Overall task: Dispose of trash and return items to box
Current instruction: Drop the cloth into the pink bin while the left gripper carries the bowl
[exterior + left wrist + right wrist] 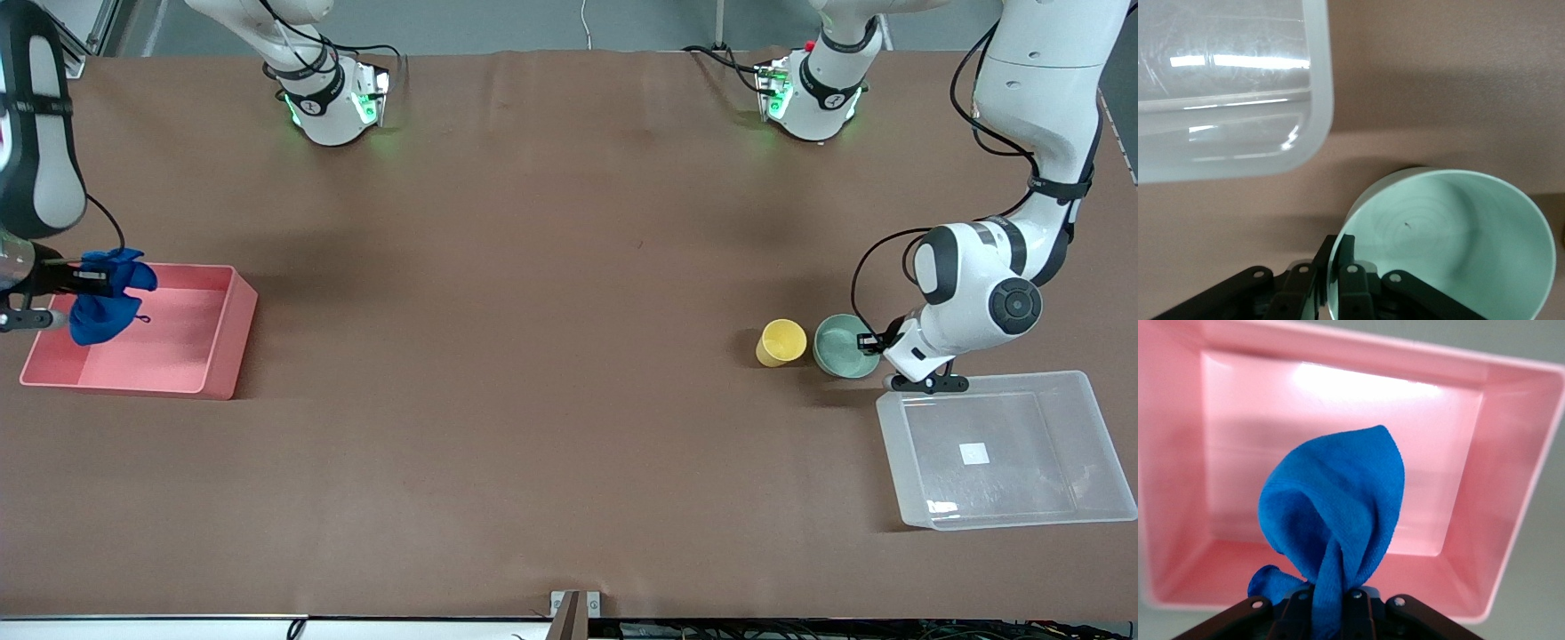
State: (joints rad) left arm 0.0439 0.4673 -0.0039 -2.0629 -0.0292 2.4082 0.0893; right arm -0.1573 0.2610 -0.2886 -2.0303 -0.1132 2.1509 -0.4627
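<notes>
**Rag over the bin, bowl gripped, nothing yet put away**

The right gripper [89, 283] hangs over the pink bin [233, 338], which sits at the table's edge toward the right arm's end. Its fingers are pinched tight on the royal-blue rag [105, 307], which dangles in a bunched fold above the bin's bare floor in the right wrist view [1335, 513]. The rag has not been let go, so disposal is, by my reading, one release away from done.

The left gripper [869, 342] is down at the mint-green bowl [843, 347], near the corner of the clear plastic tub. In the left wrist view its fingers [1351, 280] straddle the bowl's rim [1438, 247], one inside and one outside, closed on the wall. The bowl appears to be on the table or barely off it.

The yellow cup [781, 342] stands just beside the bowl, untouched. The clear plastic tub [916, 498] lies nearer the front camera, holding only its white sticker [974, 453]. Both items remain to be boxed.
</notes>
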